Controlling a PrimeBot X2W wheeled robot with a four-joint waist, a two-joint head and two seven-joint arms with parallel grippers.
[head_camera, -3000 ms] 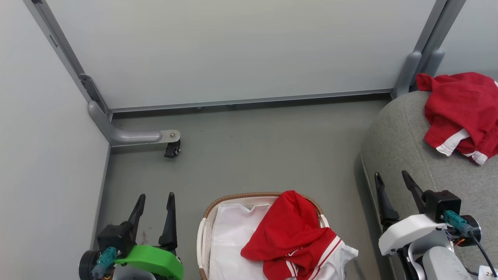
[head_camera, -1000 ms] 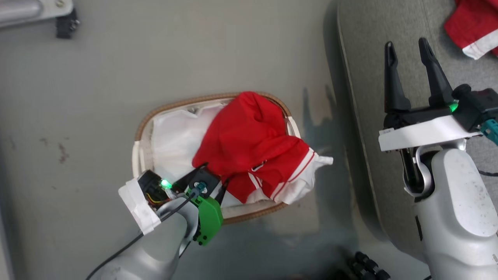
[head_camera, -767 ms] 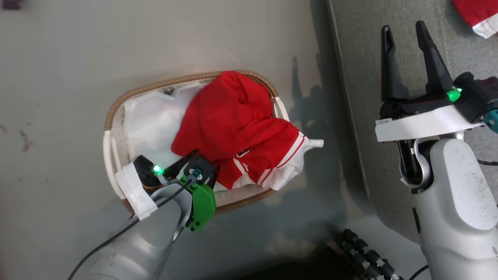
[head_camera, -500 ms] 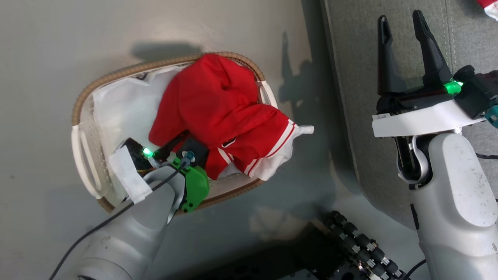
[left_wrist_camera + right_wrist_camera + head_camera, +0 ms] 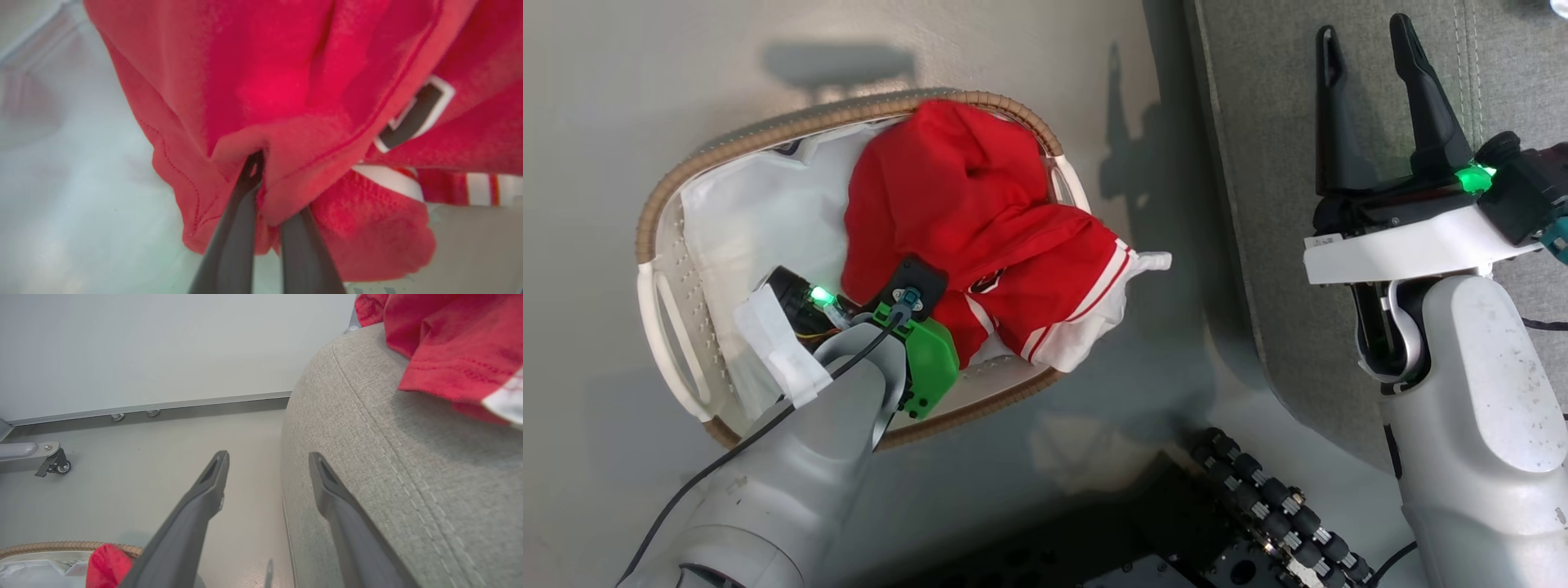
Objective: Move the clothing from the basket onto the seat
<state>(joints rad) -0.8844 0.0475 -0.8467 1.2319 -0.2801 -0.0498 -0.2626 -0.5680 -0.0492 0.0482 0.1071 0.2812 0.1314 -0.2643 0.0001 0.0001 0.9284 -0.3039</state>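
A red garment with white trim, part of the clothing point(image 5: 964, 204), lies bunched in the basket point(image 5: 768, 131), spilling over its right rim above the grey floor. My left arm point(image 5: 907, 343) reaches down into the basket at the garment's near edge. In the left wrist view my left gripper point(image 5: 269, 185) is shut on a fold of that red garment point(image 5: 286, 81). My right gripper point(image 5: 1368, 57) hangs open and empty over the left edge of the grey seat point(image 5: 1274, 122). A second red garment point(image 5: 445, 343) lies on the seat point(image 5: 388, 465).
The basket stands on a grey floor just left of the seat. My wheeled base with black rollers point(image 5: 1258, 506) is close below it. In the right wrist view a pale partition wall and a castered foot point(image 5: 53, 465) stand beyond the floor.
My left gripper has gone down into the basket and shut on the red garment's edge. The head camera has tilted down, shifting the whole picture. My right gripper has stayed open.
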